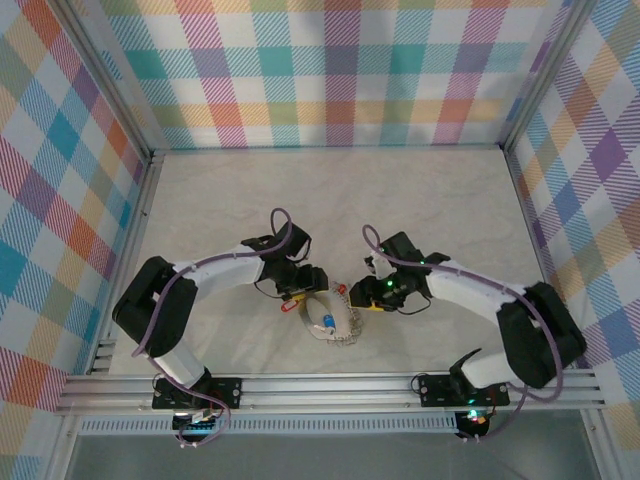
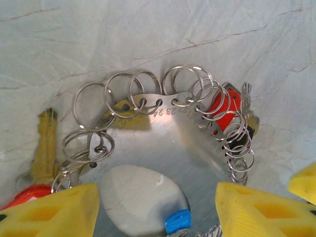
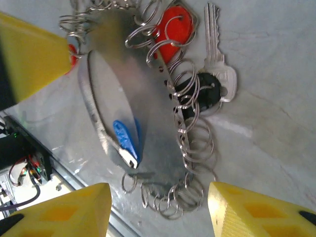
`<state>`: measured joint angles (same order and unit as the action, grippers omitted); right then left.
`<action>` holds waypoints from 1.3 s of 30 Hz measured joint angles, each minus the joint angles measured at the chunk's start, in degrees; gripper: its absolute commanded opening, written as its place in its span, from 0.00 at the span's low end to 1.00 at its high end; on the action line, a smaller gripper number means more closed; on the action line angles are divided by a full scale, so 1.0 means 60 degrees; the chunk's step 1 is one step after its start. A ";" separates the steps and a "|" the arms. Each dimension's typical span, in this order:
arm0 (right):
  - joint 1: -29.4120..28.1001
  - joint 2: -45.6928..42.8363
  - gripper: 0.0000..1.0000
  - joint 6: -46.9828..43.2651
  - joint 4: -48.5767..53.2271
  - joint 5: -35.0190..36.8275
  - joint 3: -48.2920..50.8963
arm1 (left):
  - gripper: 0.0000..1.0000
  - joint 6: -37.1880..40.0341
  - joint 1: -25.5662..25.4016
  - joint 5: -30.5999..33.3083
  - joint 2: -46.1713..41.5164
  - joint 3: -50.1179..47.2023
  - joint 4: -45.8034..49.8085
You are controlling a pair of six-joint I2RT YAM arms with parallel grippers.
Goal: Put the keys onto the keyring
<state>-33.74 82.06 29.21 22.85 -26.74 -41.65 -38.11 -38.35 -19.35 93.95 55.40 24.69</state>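
Top external: left fingers (image 2: 54, 212) and right fingers (image 3: 256, 212) gape apart flanking the keyring (image 1: 340, 330), bare table (image 1: 330, 190) beyond

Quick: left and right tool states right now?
Left tool: jaws apart around the keyring; grip cannot be told.
Right tool: open, holding nothing.

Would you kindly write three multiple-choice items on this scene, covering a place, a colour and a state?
1. Relative to the keyring, the silver key lies: A in its opening; B at its ringed edge; C by the far wall.
2. The plastic head at the opening is: A green; B blue; C white.
3. The right hand has its fingers: A apart; B pressed together; C clamped on the keyring.
Answers: B, it lies along the rings; B, the head is plainly blue; A, a wide gap separates them.
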 measured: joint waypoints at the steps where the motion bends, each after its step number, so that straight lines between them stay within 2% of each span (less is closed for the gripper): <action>1: -0.0004 0.0204 0.54 -0.0022 -0.0029 -0.0015 -0.0029 | 0.64 -0.0007 0.0004 0.0066 -0.0142 -0.0055 0.0109; 3: -0.0007 0.0393 0.52 -0.0069 0.0029 -0.0011 -0.0033 | 0.64 -0.0044 0.0091 0.0237 -0.0546 -0.0186 0.0375; 6: -0.0047 0.0364 0.42 -0.0331 0.0208 0.0047 -0.0117 | 0.64 -0.0153 0.0419 0.0419 -0.1330 -0.0404 0.0798; 8: -0.0178 0.0372 0.35 -0.0692 0.0517 0.0251 -0.0470 | 0.65 -0.0193 0.0885 0.0477 -0.1854 -0.0554 0.1053; 13: -0.0903 0.1122 0.29 -0.2007 0.0845 0.0929 -0.2608 | 0.76 -0.0102 0.2575 0.0240 -0.2820 -0.0736 0.1610; 19: -0.1818 0.3475 0.31 -0.3381 0.0943 0.1443 -0.5486 | 0.82 0.0306 0.4550 -0.0510 -0.3209 -0.0758 0.2240; 24: -0.2189 0.5016 0.33 -0.4138 0.1428 0.1719 -0.6568 | 0.83 0.0805 0.5759 -0.1195 -0.3209 -0.0776 0.2739; 29: -0.2259 0.5727 0.22 -0.4612 0.2058 0.2065 -0.7002 | 0.83 0.1275 0.6153 -0.1483 -0.3184 -0.0798 0.3031; 39: -0.2350 0.5949 0.22 -0.4954 0.2721 0.2324 -0.7919 | 0.83 0.1821 0.6178 -0.1654 -0.2998 -0.0962 0.3191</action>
<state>-47.83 117.75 -0.51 39.18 -12.80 -89.17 -27.18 -1.28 -29.28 75.96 49.63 43.83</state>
